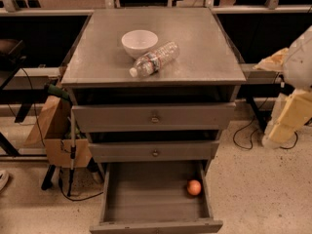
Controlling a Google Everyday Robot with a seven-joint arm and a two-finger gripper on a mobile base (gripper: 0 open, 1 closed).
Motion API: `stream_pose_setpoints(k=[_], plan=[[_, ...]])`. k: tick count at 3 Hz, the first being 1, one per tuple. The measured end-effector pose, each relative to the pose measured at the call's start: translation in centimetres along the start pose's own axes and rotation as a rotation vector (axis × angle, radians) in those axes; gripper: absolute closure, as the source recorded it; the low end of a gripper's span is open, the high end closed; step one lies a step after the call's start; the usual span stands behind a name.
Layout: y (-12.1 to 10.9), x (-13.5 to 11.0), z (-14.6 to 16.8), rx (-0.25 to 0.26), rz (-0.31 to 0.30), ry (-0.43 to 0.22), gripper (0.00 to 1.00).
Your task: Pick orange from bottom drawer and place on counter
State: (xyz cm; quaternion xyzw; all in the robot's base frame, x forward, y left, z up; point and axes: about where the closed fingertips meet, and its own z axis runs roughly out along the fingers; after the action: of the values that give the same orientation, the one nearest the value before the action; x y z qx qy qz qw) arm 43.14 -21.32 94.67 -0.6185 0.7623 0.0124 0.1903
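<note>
The orange (194,187) lies on the grey floor of the open bottom drawer (146,204), near its right wall. The counter (200,57) is the flat grey top of the cabinet. My arm hangs at the right edge of the camera view, beside the cabinet. My gripper (285,126) is its cream-coloured lower end, level with the upper drawers, well to the right of and above the orange. It holds nothing that I can see.
A white bowl (139,43) and a clear plastic bottle (155,59) lying on its side sit on the counter. The two upper drawers (154,117) are slightly ajar. A cardboard box (53,130) and cables stand left of the cabinet. More cables lie on the floor at the right.
</note>
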Motion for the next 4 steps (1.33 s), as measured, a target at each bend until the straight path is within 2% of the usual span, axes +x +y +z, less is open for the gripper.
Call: stream_pose_setpoints(k=[1, 2, 3, 4], plan=[[3.2, 1.6, 7.9, -0.054, 0.005, -0.175, 0.0], [6.6, 3.0, 14.8, -0.073, 0.052, -0.353, 0.0], [5.7, 3.5, 15.3, 0.002, 0.035, -0.382, 0.0], [5.7, 3.5, 15.3, 0.002, 0.035, -0.382, 0.0]])
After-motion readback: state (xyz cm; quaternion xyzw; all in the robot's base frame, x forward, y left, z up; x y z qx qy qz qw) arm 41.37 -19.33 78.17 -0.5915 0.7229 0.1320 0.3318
